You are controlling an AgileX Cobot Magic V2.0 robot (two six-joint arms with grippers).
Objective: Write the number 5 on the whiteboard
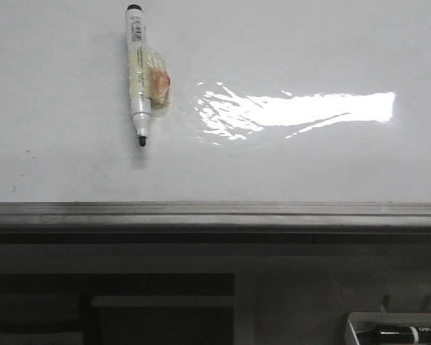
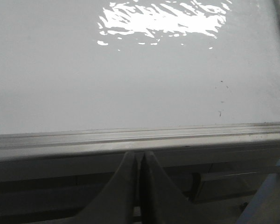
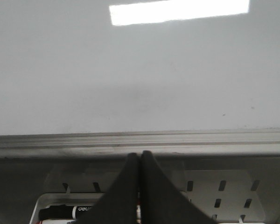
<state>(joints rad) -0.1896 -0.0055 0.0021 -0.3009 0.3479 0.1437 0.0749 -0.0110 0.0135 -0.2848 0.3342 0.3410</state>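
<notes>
The whiteboard [image 1: 287,165] fills most of the front view, glossy white with a grey rail [image 1: 215,212] along its lower edge. No number 5 shows on it. A white marker [image 1: 138,75] with a black tip lies on the board at the upper left, tip toward the rail, a taped pad stuck to its side. My left gripper [image 2: 140,154] is shut with nothing in it, in front of the rail [image 2: 140,140]. My right gripper [image 3: 141,153] is shut and empty too, also short of the rail [image 3: 140,142]. Neither gripper appears in the front view.
A white perforated tray [image 1: 359,325] below the board at the right holds a black marker [image 1: 409,334], which also lies under my right fingers [image 3: 65,212]. A bright light reflection [image 1: 302,111] glares on the board. Small dark specks [image 2: 220,100] dot the board near the rail.
</notes>
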